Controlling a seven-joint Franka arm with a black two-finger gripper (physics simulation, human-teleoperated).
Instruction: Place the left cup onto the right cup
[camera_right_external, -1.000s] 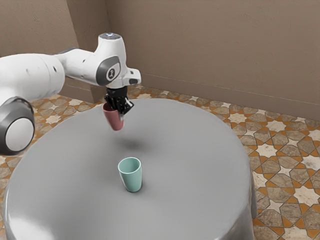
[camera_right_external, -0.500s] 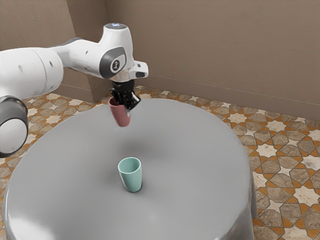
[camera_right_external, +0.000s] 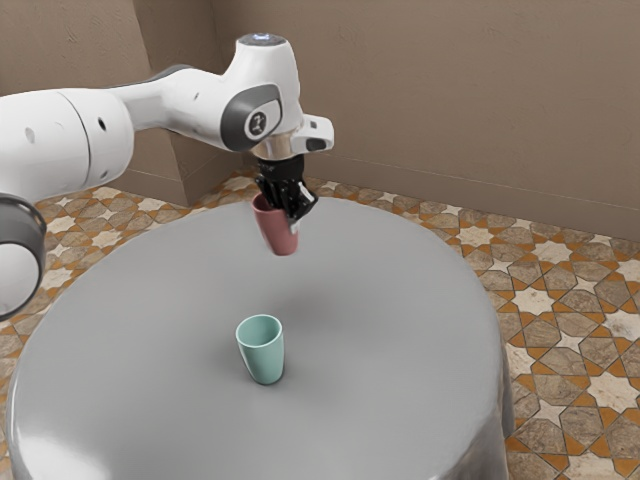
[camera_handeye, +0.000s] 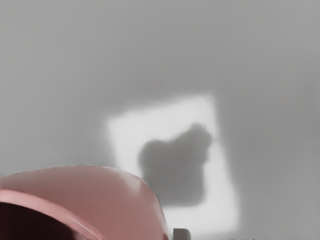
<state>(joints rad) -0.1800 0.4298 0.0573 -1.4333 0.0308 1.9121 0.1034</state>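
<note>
Hand (camera_right_external: 288, 210) clamped on pink cup (camera_right_external: 278, 233), airborne above table (camera_right_external: 400, 300); centre over teal cup (camera_right_external: 261, 350), level it, lower slowly.

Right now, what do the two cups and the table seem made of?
The pink cup in the gripper: probably matte plastic, flat even colour. The green cup: likely the same, thin smooth wall. The table: smooth grey, faint sheen, maybe painted metal or laminate; unclear.
</note>
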